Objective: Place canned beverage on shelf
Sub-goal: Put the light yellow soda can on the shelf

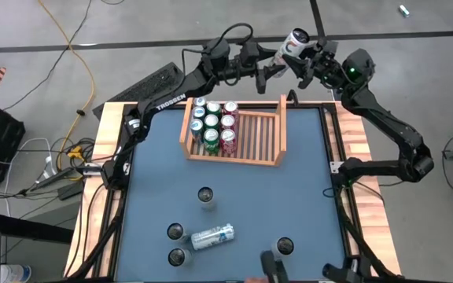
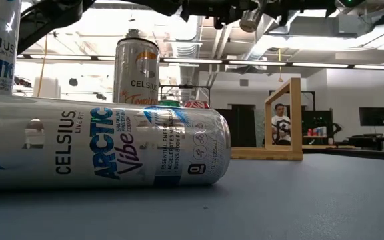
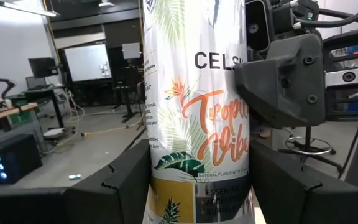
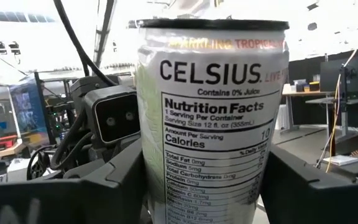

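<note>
Both arms meet beyond the far rail of the shelf (image 1: 234, 130), where a white Celsius can (image 1: 295, 42) hangs in the air between them, probably for a handover. The left gripper (image 1: 278, 69) has its fingers set against the can's sides and holds it. The right gripper (image 1: 309, 56) also brackets the can, but whether its fingers press yet I cannot tell. The shelf's near-left corner already carries three rows of cans (image 1: 214, 124) (its slatted right part is bare), so the can likely belongs there.
</note>
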